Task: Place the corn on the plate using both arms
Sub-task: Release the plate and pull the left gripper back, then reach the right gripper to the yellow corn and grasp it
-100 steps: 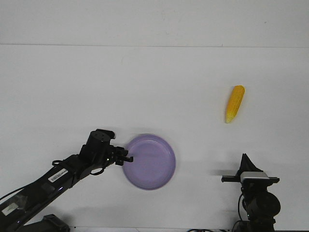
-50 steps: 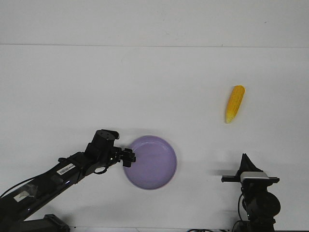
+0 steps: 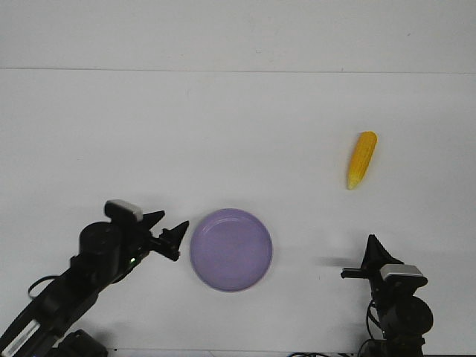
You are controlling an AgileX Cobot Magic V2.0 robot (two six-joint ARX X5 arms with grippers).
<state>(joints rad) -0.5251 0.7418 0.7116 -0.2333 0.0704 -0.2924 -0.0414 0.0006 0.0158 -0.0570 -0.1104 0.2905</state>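
My left gripper [image 3: 165, 232] hung spread apart just beside the plate [image 3: 230, 250]. The corn [image 3: 361, 159] lay well apart, far right. My right gripper [image 3: 370, 255], shut and empty, needed to reach it next.

White table [image 3: 238, 134] under everything, plain, unmarked apart from faint specks. Paler wall [image 3: 238, 33] beyond its far edge, seam running straight across. Soft shadows on the table near both tools.
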